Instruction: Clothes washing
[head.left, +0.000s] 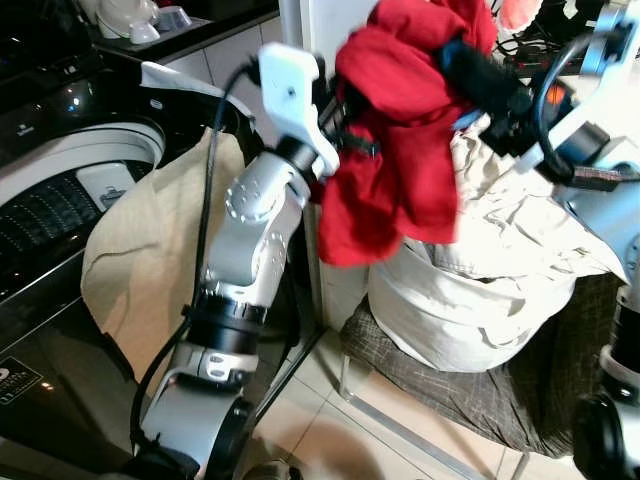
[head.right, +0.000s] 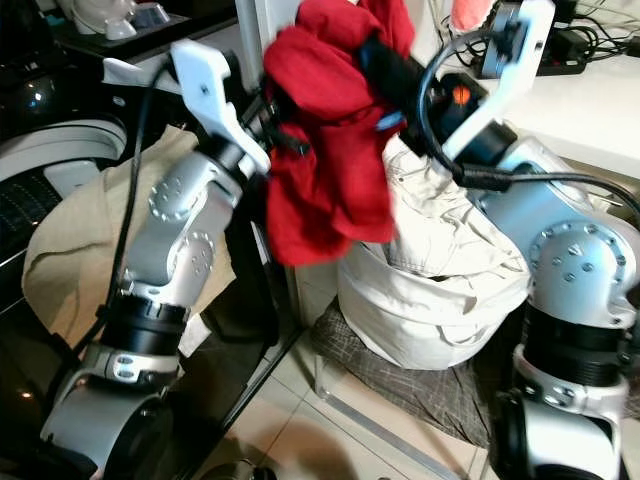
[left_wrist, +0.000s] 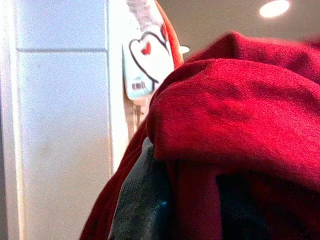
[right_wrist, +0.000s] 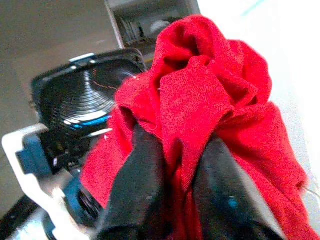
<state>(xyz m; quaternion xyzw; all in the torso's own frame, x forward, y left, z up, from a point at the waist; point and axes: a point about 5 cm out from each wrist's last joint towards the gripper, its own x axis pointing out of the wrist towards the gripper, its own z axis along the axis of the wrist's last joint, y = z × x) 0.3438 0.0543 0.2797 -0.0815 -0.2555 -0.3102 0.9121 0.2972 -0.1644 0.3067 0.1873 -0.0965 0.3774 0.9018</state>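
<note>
A red garment (head.left: 400, 150) hangs bunched in the air between both grippers, above a heap of cream laundry (head.left: 480, 280). My right gripper (right_wrist: 177, 155) is shut on a fold of the garment, and its black fingers (head.left: 480, 75) reach into the cloth from the right. In the left wrist view my left gripper (left_wrist: 192, 200) has red cloth pinched between its dark fingers (left_wrist: 140, 200). From the head, the garment covers that gripper's tips. The washing machine (head.left: 60, 180) stands at the left, its drum opening dark.
A beige cloth (head.left: 150, 250) drapes over the washer's front edge beside my left arm. The cream heap rests on a grey-covered seat (head.left: 470, 390). A white door panel (left_wrist: 60, 125) stands behind. A counter with cables (head.right: 590, 90) is at the right. The tiled floor (head.left: 340, 430) lies below.
</note>
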